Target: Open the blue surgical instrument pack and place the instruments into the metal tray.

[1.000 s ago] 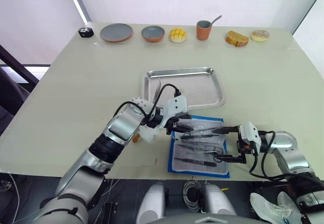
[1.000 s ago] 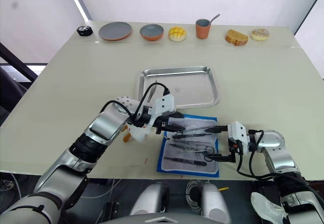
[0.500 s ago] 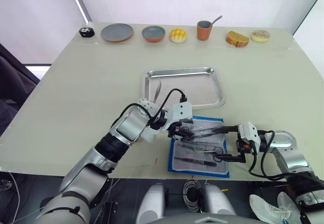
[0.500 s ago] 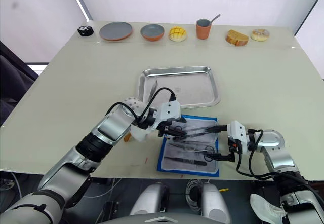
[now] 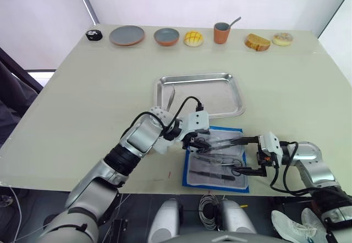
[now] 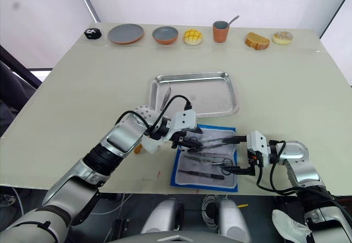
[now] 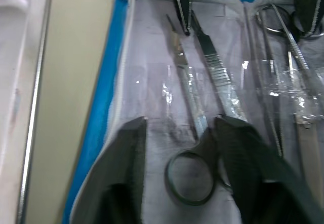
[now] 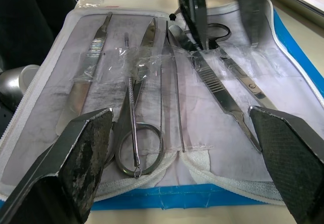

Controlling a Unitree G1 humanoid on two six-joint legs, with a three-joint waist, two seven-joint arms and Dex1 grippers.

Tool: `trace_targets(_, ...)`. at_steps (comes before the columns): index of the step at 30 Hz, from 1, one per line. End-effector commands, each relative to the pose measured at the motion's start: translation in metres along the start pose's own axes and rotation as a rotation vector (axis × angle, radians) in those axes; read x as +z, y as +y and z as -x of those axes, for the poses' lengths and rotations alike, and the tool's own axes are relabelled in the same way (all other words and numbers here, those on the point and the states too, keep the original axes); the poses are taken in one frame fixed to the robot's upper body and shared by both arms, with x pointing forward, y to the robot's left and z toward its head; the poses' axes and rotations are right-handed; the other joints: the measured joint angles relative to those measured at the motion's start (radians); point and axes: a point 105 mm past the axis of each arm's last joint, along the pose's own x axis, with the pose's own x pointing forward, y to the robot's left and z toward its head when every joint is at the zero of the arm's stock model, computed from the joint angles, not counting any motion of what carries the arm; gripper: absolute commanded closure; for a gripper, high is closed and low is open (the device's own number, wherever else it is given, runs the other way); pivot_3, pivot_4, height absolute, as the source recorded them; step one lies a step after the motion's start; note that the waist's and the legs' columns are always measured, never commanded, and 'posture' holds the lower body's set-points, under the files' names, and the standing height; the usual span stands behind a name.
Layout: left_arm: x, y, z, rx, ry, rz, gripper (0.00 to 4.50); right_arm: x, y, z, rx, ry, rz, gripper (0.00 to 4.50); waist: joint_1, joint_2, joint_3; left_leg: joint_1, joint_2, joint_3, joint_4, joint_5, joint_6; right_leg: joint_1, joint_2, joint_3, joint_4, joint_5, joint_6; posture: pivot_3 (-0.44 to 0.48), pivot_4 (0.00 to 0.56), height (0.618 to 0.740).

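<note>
Your left gripper (image 7: 177, 133) sat parted astride silver ring-handled scissors (image 7: 190, 133) in the unfolded blue-edged instrument pack (image 5: 215, 158), near the shiny steel tray (image 5: 201, 94); your right gripper (image 8: 179, 158) was spread wide at the pack's opposite edge.
</note>
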Motion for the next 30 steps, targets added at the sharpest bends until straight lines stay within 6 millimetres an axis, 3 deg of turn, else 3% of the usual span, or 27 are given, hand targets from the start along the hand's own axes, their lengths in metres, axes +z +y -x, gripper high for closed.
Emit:
trace_targets(1, -0.007, -0.002, -0.001, -0.009, 0.041, 0.002, 4.38, -0.019, 0.009, -0.001, 0.018, 0.057, -0.08, 0.0, 0.0, 0.0, 0.0, 0.0, 0.0, 0.0, 0.0, 0.0, 0.0, 0.0, 0.0, 0.0, 0.0, 0.0, 0.0, 0.0, 0.15, 0.74)
trace_targets(13, -0.003, -0.001, -0.002, -0.017, 0.035, -0.023, 4.48, -0.018, 0.008, -0.001, 0.019, 0.061, -0.077, 0.0, 0.0, 0.0, 0.0, 0.0, 0.0, 0.0, 0.0, 0.0, 0.0, 0.0, 0.0, 0.0, 0.0, 0.0, 0.0, 0.0, 0.15, 0.74)
trace_targets(30, 0.019, 0.008, 0.013, -0.008, 0.023, -0.016, 4.48, -0.021, 0.008, -0.003, 0.027, 0.073, -0.086, 0.0, -0.003, 0.0, 0.0, 0.0, 0.0, 0.001, 0.0, 0.0, 0.0, 0.0, 0.001, 0.001, 0.001, 0.0, 0.0, 0.0, 0.15, 0.74)
